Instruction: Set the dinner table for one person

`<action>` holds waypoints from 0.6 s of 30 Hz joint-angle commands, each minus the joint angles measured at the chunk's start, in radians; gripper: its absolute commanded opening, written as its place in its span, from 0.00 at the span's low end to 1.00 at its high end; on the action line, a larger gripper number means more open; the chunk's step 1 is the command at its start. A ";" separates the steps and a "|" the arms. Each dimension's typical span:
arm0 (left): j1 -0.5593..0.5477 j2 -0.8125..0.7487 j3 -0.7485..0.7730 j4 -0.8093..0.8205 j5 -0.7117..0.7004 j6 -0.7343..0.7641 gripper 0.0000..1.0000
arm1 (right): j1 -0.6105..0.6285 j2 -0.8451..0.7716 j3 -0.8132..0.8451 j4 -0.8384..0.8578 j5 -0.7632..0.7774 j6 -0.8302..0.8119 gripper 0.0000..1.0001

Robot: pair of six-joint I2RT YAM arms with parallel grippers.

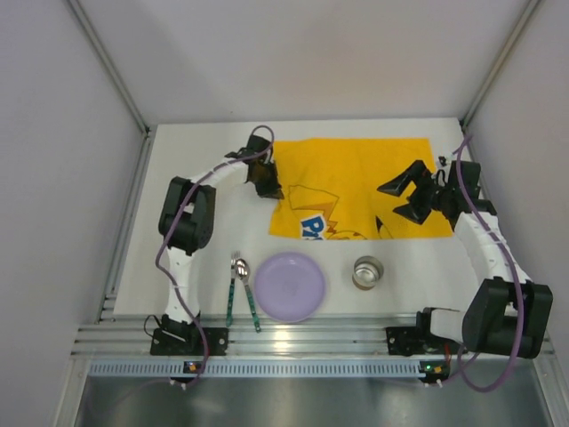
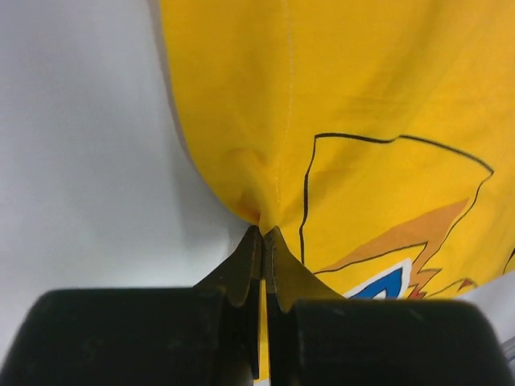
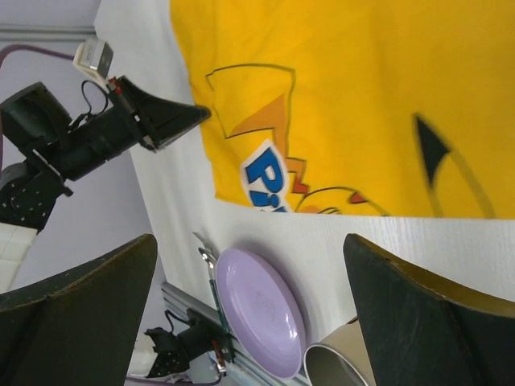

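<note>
Left pincer (image 2: 263, 235) clamps the yellow placemat (image 2: 362, 96); right pincer (image 3: 249, 241) gapes wide.

One dinner table (image 1: 418, 262), one placemat (image 1: 356, 178), one plate (image 1: 289, 286), one cup (image 1: 367, 272), one fork (image 1: 231, 289), one spoon (image 1: 243, 267).

A yellow printed cloth placemat (image 1: 356, 182) lies toward the far edge of the large white matte tabletop (image 1: 196, 258), with the left gripper (image 1: 265, 182) at its left edge and the right gripper (image 1: 402, 201), fingers spread, over its right side. Along the near edge lie a green-handled fork (image 1: 230, 298) and spoon (image 1: 250, 302), a round lavender plate (image 1: 290, 286) and a small metal cup (image 1: 368, 272).
</note>
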 commanded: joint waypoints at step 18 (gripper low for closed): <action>0.337 -0.349 -0.354 -0.124 -0.131 0.151 0.00 | -0.016 -0.036 0.038 -0.157 0.088 -0.128 1.00</action>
